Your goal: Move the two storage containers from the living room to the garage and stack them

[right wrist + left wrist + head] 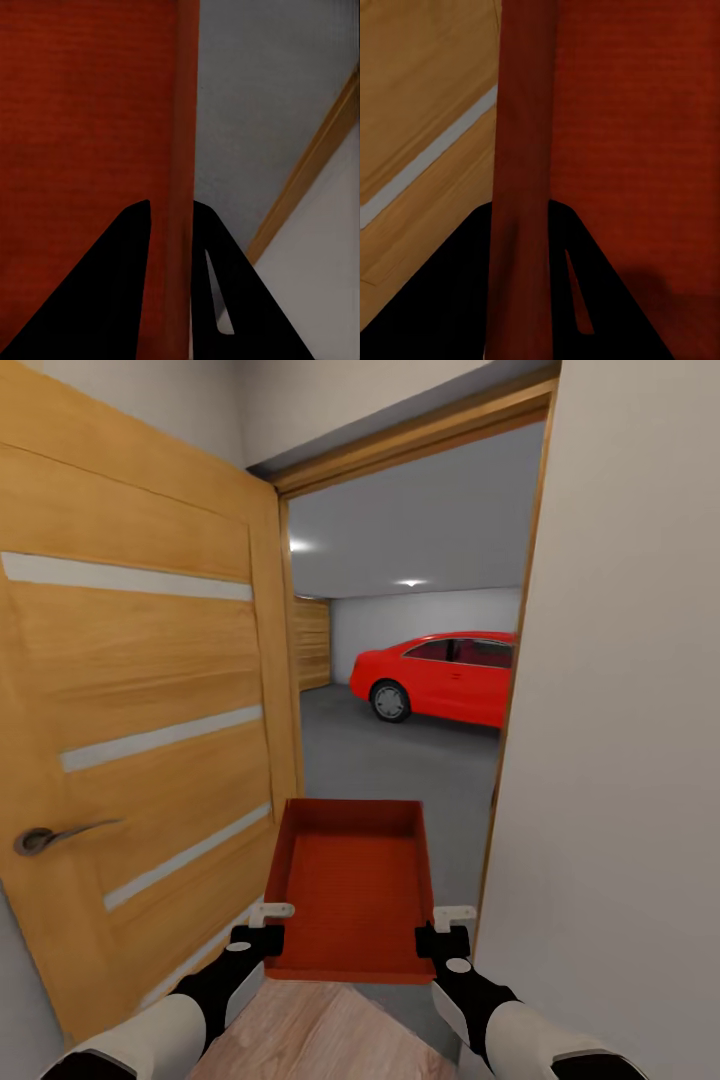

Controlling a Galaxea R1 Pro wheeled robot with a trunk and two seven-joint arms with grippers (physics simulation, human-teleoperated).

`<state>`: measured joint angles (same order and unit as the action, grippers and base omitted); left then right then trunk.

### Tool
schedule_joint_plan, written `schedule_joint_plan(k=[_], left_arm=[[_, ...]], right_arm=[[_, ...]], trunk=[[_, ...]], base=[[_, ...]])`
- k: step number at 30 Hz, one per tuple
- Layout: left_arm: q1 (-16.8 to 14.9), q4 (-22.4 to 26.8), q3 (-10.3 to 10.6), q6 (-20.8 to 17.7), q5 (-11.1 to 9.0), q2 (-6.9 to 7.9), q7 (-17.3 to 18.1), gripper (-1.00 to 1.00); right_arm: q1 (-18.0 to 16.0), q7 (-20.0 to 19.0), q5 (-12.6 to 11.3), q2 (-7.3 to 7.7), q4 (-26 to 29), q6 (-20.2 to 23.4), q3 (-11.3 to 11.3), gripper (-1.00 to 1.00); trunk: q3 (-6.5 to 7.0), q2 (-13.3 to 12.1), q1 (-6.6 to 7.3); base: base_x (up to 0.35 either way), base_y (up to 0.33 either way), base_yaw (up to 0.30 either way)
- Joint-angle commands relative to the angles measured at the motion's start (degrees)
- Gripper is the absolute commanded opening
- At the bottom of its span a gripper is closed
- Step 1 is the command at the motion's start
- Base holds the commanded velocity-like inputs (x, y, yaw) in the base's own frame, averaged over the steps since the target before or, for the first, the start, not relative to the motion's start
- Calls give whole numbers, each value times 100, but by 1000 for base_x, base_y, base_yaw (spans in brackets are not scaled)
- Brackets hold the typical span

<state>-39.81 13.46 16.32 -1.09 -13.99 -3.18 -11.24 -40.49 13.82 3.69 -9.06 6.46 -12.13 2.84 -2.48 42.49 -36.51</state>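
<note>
Standing open at left, wooden door frames the garage with its grey floor and red car far right. Storage container is held level in the doorway, near centre. Left end effector clamps its left wall; right end effector clamps its right wall.

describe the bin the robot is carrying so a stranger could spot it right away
Find the open wooden door leading to the garage with the red car. Right in the doorway, low and central, sits the storage container, held by its side walls between two black grippers. It is the flat orange-red open tray.
</note>
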Motion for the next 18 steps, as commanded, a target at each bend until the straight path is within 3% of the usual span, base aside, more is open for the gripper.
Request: schedule_joint_plan(k=[1, 18], left_arm=[[-9, 15, -454, -14, 28, 54, -300, -100], [-7, 11, -454, -14, 28, 57, -300, -100]], right_arm=[[-3, 68, 18, 141, -9, -17, -38, -100], [-3, 68, 18, 141, -8, -17, -38, -100]], trunk=[[-10, 8, -4], [-10, 8, -4]], base=[[251, 236, -288], [251, 236, -288]])
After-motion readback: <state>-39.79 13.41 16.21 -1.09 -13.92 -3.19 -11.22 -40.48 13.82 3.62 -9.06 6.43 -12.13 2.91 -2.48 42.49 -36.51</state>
